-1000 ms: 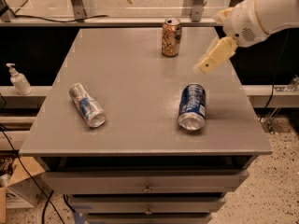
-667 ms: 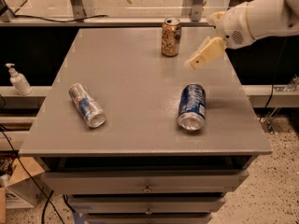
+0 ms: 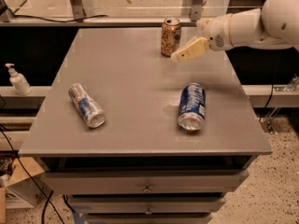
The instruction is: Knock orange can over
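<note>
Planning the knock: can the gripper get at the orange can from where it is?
Probably yes. The gripper hangs just beside the upright orange can, with nothing between them; the dark blue can lies well clear, nearer the table's front.

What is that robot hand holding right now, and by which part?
Nothing. The gripper hangs empty beside the upright orange can, near the far edge of the table.
</note>
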Tool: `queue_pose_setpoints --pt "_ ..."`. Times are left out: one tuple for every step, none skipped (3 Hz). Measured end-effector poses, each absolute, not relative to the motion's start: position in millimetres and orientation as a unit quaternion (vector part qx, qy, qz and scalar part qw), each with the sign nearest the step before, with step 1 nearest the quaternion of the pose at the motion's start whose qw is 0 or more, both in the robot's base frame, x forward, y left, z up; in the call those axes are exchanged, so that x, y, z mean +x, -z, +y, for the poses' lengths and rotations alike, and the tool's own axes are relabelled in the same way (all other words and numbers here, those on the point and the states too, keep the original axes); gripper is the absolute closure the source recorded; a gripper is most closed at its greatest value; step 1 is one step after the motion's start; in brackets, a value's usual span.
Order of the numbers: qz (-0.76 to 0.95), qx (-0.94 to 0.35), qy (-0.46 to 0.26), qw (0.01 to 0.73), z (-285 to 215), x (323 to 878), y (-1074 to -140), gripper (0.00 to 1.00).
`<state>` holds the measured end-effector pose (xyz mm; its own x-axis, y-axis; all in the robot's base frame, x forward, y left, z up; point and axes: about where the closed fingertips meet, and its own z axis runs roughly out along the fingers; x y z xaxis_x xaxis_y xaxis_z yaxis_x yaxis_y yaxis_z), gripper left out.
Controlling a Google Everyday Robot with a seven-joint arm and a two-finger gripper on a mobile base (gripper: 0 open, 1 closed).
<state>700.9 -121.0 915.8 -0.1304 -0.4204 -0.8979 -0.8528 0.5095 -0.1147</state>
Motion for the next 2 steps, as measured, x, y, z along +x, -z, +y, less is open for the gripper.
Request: queue_pose_setpoints --pt "0.715 -0.419 -0.231 0.509 -112.6 730.1 -909.7 0.00" --pt "0.713 -0.388 -0.231 0.536 -106.4 755.9 -904.8 0.00"
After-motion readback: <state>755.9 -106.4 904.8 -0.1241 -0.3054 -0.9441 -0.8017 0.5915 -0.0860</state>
